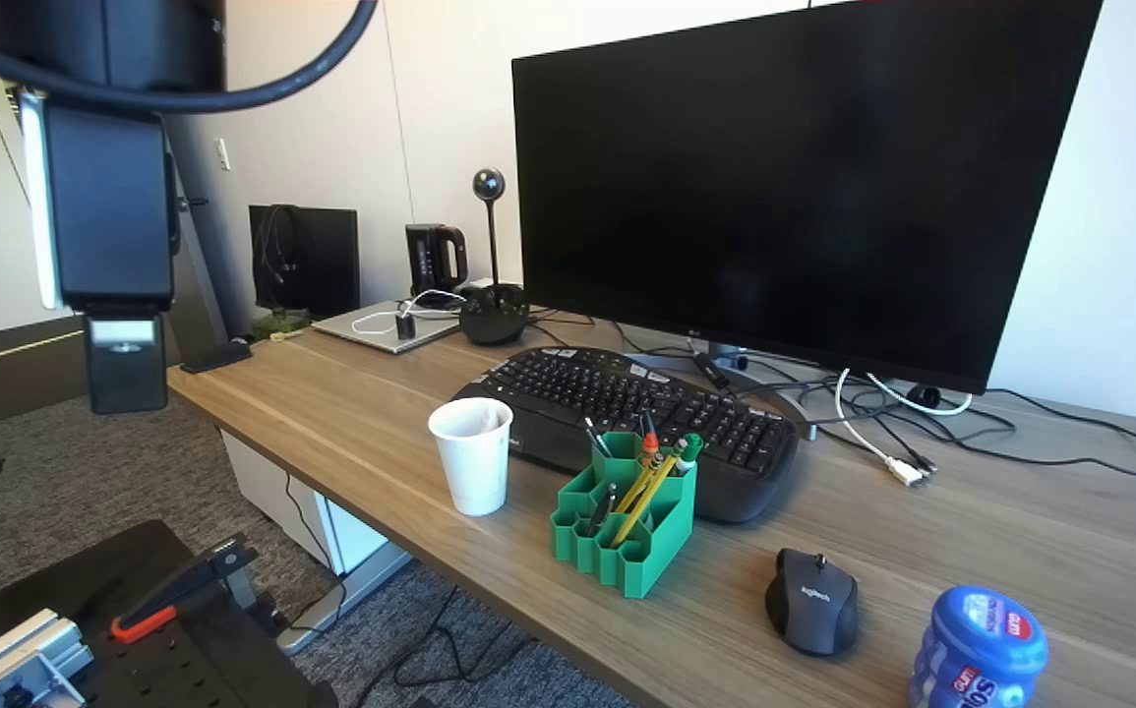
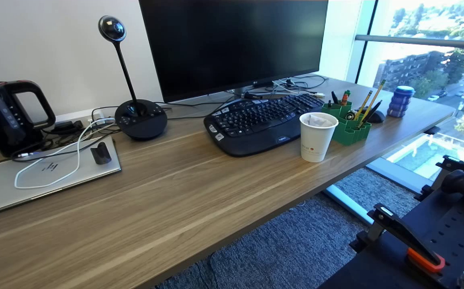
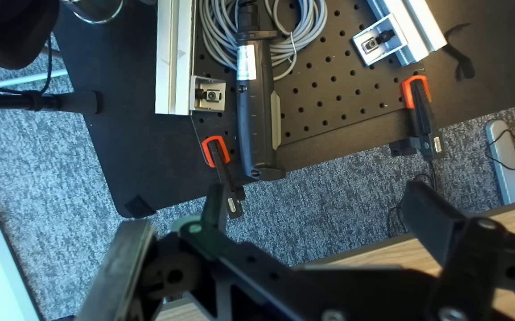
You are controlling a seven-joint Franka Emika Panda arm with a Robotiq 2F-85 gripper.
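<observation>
My gripper (image 3: 315,200) is open and empty in the wrist view, its two black fingers wide apart over the carpet near the desk's edge. In an exterior view the gripper (image 1: 127,364) hangs high at the left and touches nothing. A white paper cup (image 1: 474,457) stands upright on the desk, also in an exterior view (image 2: 316,138), with something pale inside it. Beside it is a green pen holder (image 1: 671,531) with pencils and pens, also in an exterior view (image 2: 350,134). A dark mouse (image 1: 813,602) and a blue-lidded tub (image 1: 981,649) stand farther along.
The wooden desk (image 2: 175,192) carries a black keyboard (image 2: 264,120), a monitor (image 2: 236,44), a round-headed camera stand (image 2: 141,118), a kettle (image 2: 3,116) and a closed laptop (image 2: 67,168) with cables. A black base plate (image 3: 150,165) bears clamps (image 3: 422,118) and a black power tool (image 3: 257,111).
</observation>
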